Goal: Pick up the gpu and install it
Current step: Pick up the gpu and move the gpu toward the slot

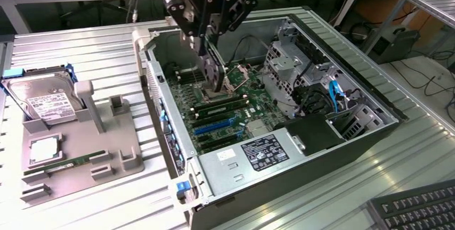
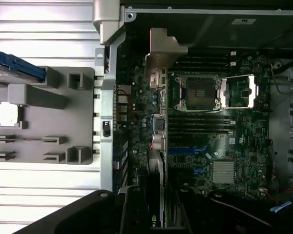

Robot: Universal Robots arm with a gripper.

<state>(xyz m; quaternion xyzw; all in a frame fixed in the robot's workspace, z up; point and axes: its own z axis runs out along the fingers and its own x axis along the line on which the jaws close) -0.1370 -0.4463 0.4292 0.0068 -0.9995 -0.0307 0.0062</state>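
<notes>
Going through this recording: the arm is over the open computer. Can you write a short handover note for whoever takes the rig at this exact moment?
The claw appears closed on the upper edge of the gpu.
The gpu is a thin flat dark card with a silvery metal end bracket. It hangs edge-down inside the open black and silver computer case, over the green motherboard near the square metal processor socket.
Done: the card is picked up and is inside the case.
Left: the card is not seated, and the blue expansion slots are bare.
</notes>
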